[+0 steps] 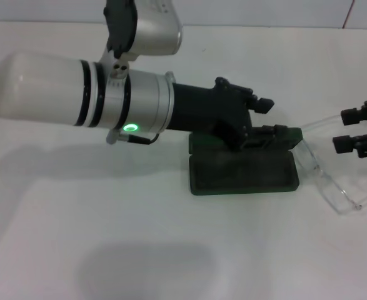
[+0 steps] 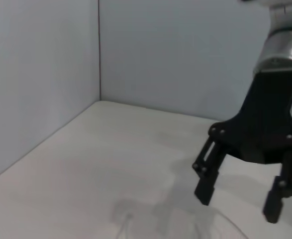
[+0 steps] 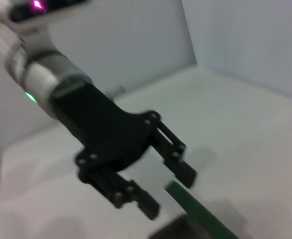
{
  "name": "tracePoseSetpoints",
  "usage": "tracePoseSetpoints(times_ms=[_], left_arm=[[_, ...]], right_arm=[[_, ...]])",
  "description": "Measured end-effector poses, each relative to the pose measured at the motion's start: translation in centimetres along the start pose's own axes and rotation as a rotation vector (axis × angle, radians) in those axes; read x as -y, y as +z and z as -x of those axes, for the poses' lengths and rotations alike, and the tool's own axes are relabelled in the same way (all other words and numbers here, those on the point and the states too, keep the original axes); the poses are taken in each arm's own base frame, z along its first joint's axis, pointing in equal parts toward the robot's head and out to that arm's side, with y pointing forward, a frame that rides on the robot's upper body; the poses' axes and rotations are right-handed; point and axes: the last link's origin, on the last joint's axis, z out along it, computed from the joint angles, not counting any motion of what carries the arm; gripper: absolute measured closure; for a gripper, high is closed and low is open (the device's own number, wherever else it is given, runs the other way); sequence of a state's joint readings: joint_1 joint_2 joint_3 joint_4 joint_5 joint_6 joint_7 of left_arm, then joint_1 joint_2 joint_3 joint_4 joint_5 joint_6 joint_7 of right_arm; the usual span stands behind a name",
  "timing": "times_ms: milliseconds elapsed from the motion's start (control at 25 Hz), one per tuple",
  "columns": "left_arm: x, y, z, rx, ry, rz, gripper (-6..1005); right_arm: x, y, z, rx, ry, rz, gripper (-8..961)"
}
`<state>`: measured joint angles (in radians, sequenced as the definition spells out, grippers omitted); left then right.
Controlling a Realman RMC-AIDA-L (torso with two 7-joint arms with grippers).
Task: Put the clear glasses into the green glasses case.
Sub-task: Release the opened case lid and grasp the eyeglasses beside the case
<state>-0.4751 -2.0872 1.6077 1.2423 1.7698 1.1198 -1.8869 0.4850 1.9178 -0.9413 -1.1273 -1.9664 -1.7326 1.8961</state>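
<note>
Left gripper (image 1: 261, 122) open over the open green case (image 1: 242, 172) – right gripper (image 1: 351, 130) open by the clear glasses (image 1: 324, 172); next: grasp glasses, approx. centred.

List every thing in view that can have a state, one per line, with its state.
green glasses case: open, lying on the white table, nothing inside.
clear glasses: on the table beside the case's right end, not in it.
left gripper: open, over the case's far edge, holding nothing.
right gripper: open, holding nothing, at the far arm of the glasses.
</note>
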Motion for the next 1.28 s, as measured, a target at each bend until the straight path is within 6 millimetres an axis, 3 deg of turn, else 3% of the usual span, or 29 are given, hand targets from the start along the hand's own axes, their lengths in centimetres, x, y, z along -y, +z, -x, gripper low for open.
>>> tracePoseSetpoints(times_ms=[280, 440, 720, 1280], left_arm=[[-0.2, -0.2, 0.5, 0.003, -0.039, 0.007, 510], [-1.0, 0.1, -0.4, 0.042, -0.096, 0.091, 509], [0.0, -0.6, -0.1, 0.048, -0.115, 0.046, 509], [0.6, -1.1, 1.2, 0.051, -0.117, 0.016, 509]], right_arm=[[0.9, 1.3, 2.4, -0.148, 0.051, -0.075, 237], [1.2, 1.8, 3.2, -0.201, 0.054, -0.088, 236], [0.6, 5.0, 4.3, -0.398, 0.072, -0.109, 250], [-0.4, 8.5, 4.8, -0.675, 0.151, -0.253, 289]])
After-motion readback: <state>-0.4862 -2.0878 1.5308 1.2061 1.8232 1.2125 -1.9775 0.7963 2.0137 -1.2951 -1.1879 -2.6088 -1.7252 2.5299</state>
